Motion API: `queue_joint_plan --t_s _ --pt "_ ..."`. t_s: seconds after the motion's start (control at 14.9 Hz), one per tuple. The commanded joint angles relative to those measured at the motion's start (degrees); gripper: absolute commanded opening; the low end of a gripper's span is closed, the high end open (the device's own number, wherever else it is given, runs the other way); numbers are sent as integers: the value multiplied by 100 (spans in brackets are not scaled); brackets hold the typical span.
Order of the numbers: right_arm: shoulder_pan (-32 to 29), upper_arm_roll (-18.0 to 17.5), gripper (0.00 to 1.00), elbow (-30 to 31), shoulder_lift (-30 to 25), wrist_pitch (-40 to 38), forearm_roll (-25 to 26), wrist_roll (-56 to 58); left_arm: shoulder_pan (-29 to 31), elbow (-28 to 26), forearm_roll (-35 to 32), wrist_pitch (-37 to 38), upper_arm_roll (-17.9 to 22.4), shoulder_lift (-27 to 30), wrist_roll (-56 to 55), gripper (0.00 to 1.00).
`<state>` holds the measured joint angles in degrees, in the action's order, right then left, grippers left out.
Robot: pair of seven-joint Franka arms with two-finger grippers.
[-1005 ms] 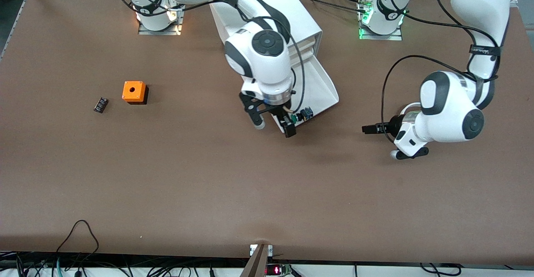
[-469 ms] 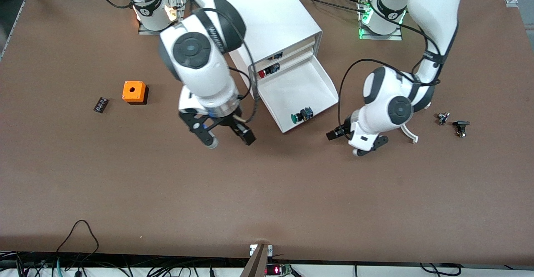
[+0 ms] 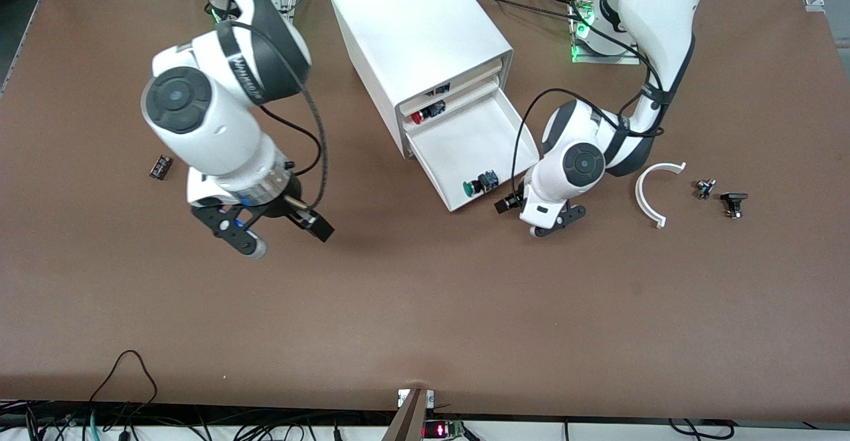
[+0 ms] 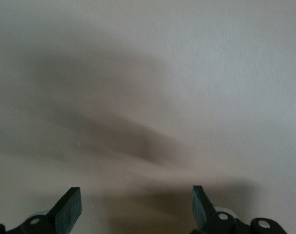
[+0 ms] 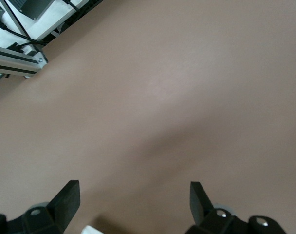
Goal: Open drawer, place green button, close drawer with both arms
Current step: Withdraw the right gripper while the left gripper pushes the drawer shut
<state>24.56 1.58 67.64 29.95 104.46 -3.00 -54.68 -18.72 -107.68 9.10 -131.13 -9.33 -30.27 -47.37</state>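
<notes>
On the matte brown surface (image 3: 425,308), the green-capped button (image 3: 479,184) lies in the boxy white cabinet's (image 3: 418,36) pulled-out plastic drawer (image 3: 465,142), both the left pincer (image 3: 522,216) and the right pincer (image 3: 285,236) spread, empty.

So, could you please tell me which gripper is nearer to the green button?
Left. The left gripper sits just beside the open drawer holding the button; the right gripper is over bare table.

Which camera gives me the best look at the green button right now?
The front view: the green button lies in the open drawer, near its front edge, in plain sight. The left wrist view shows only a blurred pale surface between its fingers. The right wrist view shows bare table. Neither shows the button.
</notes>
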Motion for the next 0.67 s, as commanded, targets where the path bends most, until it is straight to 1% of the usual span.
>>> queue_joint_plan --t_s 0.0,0.13,0.2,0.33,0.47,0.6 --pt "-232 43 100 986 -778 -4 -87 1051 -9 -271 -84 -53 -314 92 -167 100" --pt "-232 341 100 1356 -1095 -13 -35 1895 9 -367 -75 -18 -543 127 -359 100" --pt "-241 430 100 1531 -1236 -56 0 2378 9 -446 -75 -17 -622 179 -421 100" --pt "-442 457 100 1769 -1447 -109 79 2891 9 -587 -75 -9 -780 267 -483 100" --pt "-749 378 100 1980 -1658 -180 263 3391 9 -640 -75 0 -938 285 -527 100" --pt "-1170 72 100 2218 -1878 -180 509 3927 70 -701 -75 18 -1211 320 -746 100"
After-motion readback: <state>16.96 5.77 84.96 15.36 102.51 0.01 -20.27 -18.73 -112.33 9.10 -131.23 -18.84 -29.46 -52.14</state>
